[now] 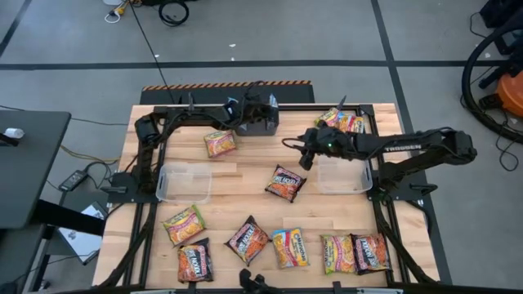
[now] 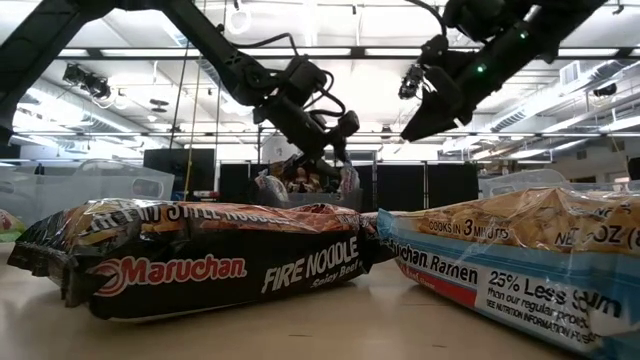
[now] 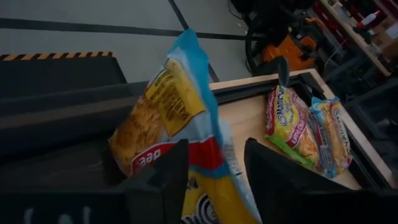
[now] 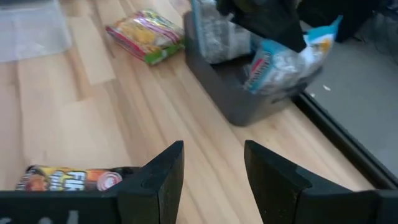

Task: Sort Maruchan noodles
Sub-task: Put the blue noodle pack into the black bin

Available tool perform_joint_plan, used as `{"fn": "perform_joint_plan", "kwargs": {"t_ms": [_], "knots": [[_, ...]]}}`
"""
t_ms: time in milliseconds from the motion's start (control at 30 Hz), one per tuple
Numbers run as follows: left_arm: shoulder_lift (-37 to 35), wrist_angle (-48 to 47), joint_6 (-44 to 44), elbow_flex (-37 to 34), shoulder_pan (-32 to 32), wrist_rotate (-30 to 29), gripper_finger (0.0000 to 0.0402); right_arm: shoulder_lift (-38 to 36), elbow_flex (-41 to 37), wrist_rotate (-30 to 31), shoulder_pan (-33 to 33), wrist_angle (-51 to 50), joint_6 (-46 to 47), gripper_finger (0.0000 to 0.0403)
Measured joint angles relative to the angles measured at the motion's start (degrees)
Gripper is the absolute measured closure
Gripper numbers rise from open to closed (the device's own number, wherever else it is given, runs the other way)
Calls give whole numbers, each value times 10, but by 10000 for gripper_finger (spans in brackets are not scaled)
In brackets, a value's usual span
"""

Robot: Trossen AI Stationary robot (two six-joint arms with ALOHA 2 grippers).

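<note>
The Maruchan noodles lie scattered on the wooden table: several packets along the near edge, a dark one mid-table, a green one and two in the far right corner. My left gripper is over the dark grey bin at the far edge, opening to let go of a blue-labelled packet. My right gripper is open in the air mid-table, just beyond the dark packet, and touches nothing. My left gripper's two fingers are parted around the blue-labelled packet, across the packet's flat faces near one end. The packet is tilted at the bin. Whether it touches the bin I cannot tell.
Two clear plastic tubs stand mid-table, one on the left and one on the right, under my right arm. Other contents show inside the grey bin. Bare wood lies between the tubs and the near row of packets.
</note>
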Motion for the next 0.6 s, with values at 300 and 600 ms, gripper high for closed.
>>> {"fn": "perform_joint_plan", "kwargs": {"t_ms": [300, 600], "knots": [[-1, 18, 1, 12, -2, 30, 221, 0, 22, 11, -29, -53, 2, 228], [-1, 16, 6, 12, -12, 28, 220, -13, 22, 10, -41, -65, 11, 228]]}}
